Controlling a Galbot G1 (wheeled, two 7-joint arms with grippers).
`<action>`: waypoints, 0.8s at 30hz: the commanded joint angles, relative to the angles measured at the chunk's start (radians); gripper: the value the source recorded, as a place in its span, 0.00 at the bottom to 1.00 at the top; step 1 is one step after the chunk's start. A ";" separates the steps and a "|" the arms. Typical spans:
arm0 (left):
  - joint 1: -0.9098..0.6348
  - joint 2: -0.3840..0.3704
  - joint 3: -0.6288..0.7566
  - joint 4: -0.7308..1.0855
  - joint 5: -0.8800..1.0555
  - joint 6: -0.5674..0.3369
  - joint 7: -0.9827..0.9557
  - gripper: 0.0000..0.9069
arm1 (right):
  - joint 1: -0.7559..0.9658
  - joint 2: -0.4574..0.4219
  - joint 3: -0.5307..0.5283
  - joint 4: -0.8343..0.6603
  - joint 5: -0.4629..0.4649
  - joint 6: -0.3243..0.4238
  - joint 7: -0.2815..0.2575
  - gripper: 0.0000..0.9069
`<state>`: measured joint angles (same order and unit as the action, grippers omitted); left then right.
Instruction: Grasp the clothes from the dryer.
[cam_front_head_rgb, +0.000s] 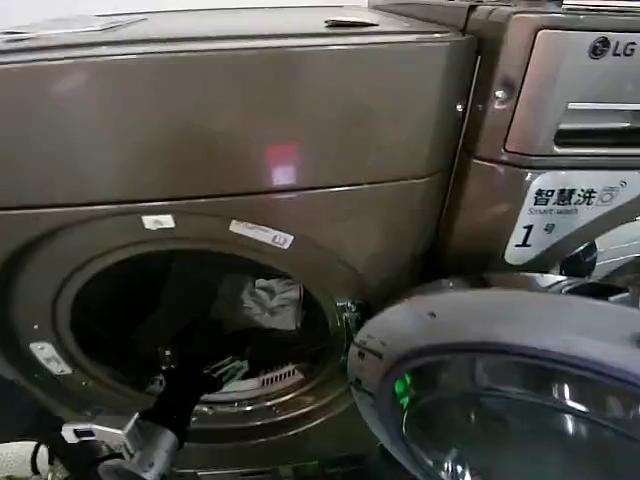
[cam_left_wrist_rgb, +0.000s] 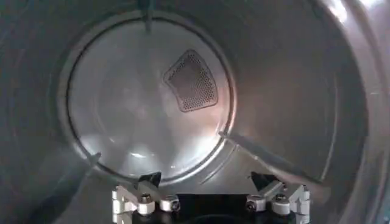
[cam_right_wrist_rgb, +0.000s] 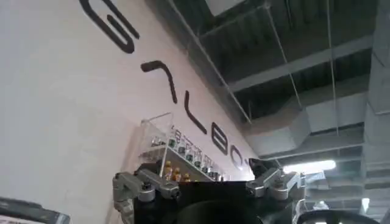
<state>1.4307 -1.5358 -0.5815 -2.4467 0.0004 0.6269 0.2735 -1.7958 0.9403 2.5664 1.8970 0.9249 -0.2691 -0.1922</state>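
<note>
Inside the drum: left gripper spread, nothing held

Currently, the dryer (cam_front_head_rgb: 230, 130) is seen with its round door (cam_front_head_rgb: 520, 390) swung open to the robot's right. The clothes (cam_front_head_rgb: 268, 302), a pale grey-white bundle, are lodged in the upper right of the drum opening. The left gripper (cam_front_head_rgb: 215, 370) is reached through the porthole, below the bundle and apart from it, with fingers (cam_left_wrist_rgb: 149, 179) spread and nothing held. The right gripper (cam_right_wrist_rgb: 207, 182) is raised towards a lettered wall, fingers likewise spread.

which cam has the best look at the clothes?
Head view: the clothes show as a pale bundle inside the dryer porthole, beyond the left gripper. Left wrist view looks at bare drum wall; right wrist view faces a room wall and ceiling.
</note>
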 joint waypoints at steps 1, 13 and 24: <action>-0.002 -0.002 0.000 0.006 0.001 -0.002 0.001 1.00 | 0.002 0.001 -0.002 0.003 -0.001 0.000 0.000 1.00; -0.068 0.012 0.004 0.108 0.000 -0.050 -0.013 1.00 | -0.010 0.006 0.023 0.024 -0.061 0.000 0.006 1.00; -0.297 0.029 0.058 0.334 -0.008 -0.137 -0.052 1.00 | 0.002 0.012 0.020 0.078 -0.080 -0.037 -0.002 1.00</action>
<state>1.3163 -1.5126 -0.5538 -2.3070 -0.0068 0.5555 0.2443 -1.7943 0.9538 2.5838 1.9536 0.8641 -0.2953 -0.1943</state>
